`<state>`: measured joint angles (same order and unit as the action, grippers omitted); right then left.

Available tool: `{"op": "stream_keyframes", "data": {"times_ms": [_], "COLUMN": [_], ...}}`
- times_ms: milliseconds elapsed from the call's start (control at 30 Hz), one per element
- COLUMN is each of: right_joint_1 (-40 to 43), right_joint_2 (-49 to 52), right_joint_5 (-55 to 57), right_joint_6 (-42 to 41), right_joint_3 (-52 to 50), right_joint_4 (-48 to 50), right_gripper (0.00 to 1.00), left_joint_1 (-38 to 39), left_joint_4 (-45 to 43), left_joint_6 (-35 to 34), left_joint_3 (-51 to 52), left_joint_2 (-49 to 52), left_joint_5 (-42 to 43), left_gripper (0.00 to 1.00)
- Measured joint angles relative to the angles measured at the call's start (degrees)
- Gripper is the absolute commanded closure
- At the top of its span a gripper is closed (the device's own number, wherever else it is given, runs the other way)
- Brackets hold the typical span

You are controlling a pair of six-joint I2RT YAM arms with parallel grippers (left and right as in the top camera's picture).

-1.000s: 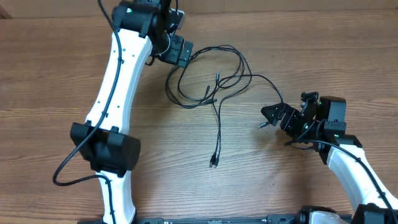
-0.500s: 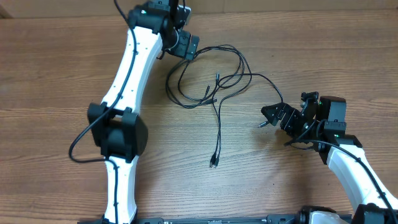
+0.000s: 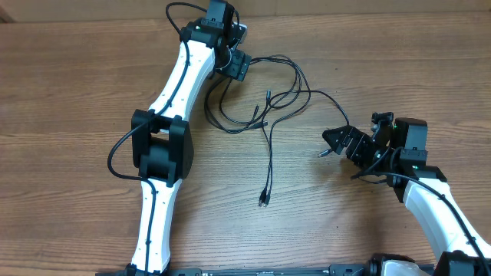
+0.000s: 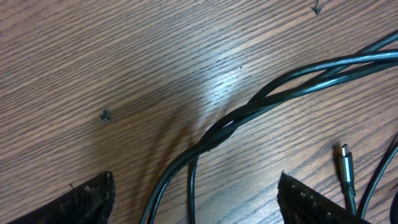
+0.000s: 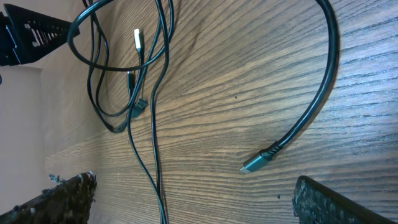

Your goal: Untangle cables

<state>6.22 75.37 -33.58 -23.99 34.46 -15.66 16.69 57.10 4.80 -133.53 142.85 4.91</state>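
The wooden table (image 3: 77, 92) is carrying the cables (image 3: 265, 115), which are sprawling in loose, overlapping loops near its far middle, one long end trailing toward me and finishing in a loose plug (image 3: 263, 201). I am judging the job as barely begun: the loops are crossing one another in several places, and in the left wrist view two strands are winding round each other in a tight twist (image 4: 217, 130). I am holding the left gripper (image 3: 235, 67) low over the far left edge of the tangle, its fingers (image 4: 93, 199) spread wide, the twisted strands running out between them with nothing pinched. The right gripper (image 3: 337, 142) is hovering at the right, also spread and empty, near the strand curving out that way, whose right plug (image 5: 258, 162) is lying on the wood ahead of it. Nearly everything is remaining, as I am reading it: gripping a strand on each side, drawing the twist apart, and laying the cords separate.
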Motion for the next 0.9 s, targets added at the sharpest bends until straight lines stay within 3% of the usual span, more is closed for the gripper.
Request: {"op": "stream_keyframes", "data": {"times_ms": [267, 367, 433, 600, 667, 800, 900], "right_joint_1": [0.0, 0.0, 0.0, 0.02, 0.02, 0.0, 0.0], "right_joint_2": [0.0, 0.0, 0.0, 0.0, 0.0, 0.0, 0.0], "right_joint_5": [0.0, 0.0, 0.0, 0.0, -0.02, 0.0, 0.0], "right_joint_6": [0.02, 0.0, 0.0, 0.0, 0.0, 0.0, 0.0], "right_joint_3": [0.0, 0.0, 0.0, 0.0, 0.0, 0.0, 0.0], "right_joint_4": [0.02, 0.07, 0.26, 0.52, 0.57, 0.57, 0.59], "right_gripper": [0.0, 0.0, 0.0, 0.0, 0.0, 0.0, 0.0], "left_joint_1": [0.11, 0.11, 0.11, 0.17, 0.2, 0.2, 0.2], "left_joint_4": [-0.39, -0.59, -0.61, -1.92, -1.9, -1.88, -1.81], "left_joint_6": [0.07, 0.07, 0.07, -0.02, 0.17, 0.22, 0.2], "left_joint_3": [0.04, 0.07, 0.09, 0.31, 0.31, 0.31, 0.31], "left_joint_2": [0.11, 1.75, 2.73, 3.52, 3.52, 3.52, 3.52], "left_joint_5": [0.02, 0.04, 0.15, 1.03, 1.16, 1.33, 1.36], "left_gripper": [0.05, 0.11, 0.19, 0.56, 0.64, 0.64, 0.55]}}
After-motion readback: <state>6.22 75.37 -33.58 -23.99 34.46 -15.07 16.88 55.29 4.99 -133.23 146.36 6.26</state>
